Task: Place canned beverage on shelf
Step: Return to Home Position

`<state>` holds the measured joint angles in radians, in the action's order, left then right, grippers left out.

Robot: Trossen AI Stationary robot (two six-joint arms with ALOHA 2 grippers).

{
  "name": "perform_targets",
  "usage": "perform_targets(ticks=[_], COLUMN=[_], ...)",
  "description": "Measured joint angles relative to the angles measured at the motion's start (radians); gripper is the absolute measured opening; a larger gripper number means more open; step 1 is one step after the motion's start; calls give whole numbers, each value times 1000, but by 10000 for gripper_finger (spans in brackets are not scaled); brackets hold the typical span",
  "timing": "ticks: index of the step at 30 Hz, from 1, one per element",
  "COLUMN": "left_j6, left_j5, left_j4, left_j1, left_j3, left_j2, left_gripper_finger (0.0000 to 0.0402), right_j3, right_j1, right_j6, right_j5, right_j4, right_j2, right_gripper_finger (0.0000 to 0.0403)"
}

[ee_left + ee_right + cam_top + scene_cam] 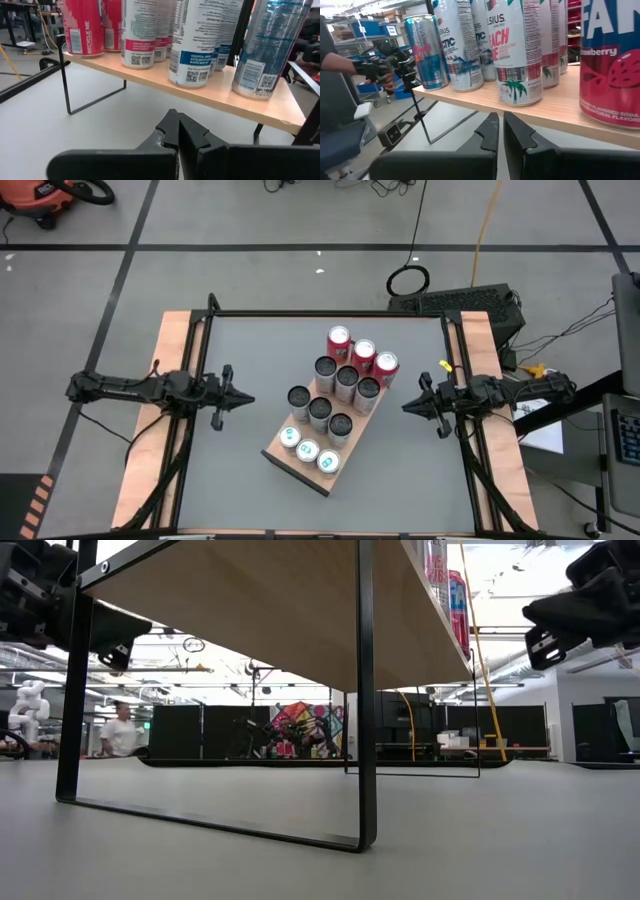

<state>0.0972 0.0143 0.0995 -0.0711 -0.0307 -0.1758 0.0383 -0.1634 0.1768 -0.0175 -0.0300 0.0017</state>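
The shelf (275, 452), a light-brown board on thin black legs (365, 740), stands slantwise in the middle of the grey table. Several canned beverages stand upright on it: red ones (362, 352) at its far end, dark-topped ones (320, 410) in the middle, blue-and-white ones (308, 450) at its near end. My left gripper (250, 400) (178, 131) is shut at the table's left, pointing level at the shelf, well apart from it. My right gripper (405, 407) (500, 131) is shut at the table's right, also level and facing the shelf. Neither holds anything.
Bare grey tabletop (240, 350) lies on both sides of the shelf and under it. Wooden strips (170, 340) and a black frame (330, 314) border the table. A person (120, 730) stands in the room far beyond the table.
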Motion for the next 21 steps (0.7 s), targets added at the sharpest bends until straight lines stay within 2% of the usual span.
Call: perform_targets(ticks=[9, 21], left_j6=[2, -28], left_j5=[1, -14], left_j4=[-143, -150], left_j1=[0, 0], left_j3=[-1, -3], left_j2=[97, 149], left_gripper_finger=[0, 0], right_j3=[0, 0], right_j1=[7, 7], right_j6=[-85, -67], right_j5=[13, 15], right_j4=[-3, 2], right_j2=[1, 2], right_gripper_finger=[0, 0])
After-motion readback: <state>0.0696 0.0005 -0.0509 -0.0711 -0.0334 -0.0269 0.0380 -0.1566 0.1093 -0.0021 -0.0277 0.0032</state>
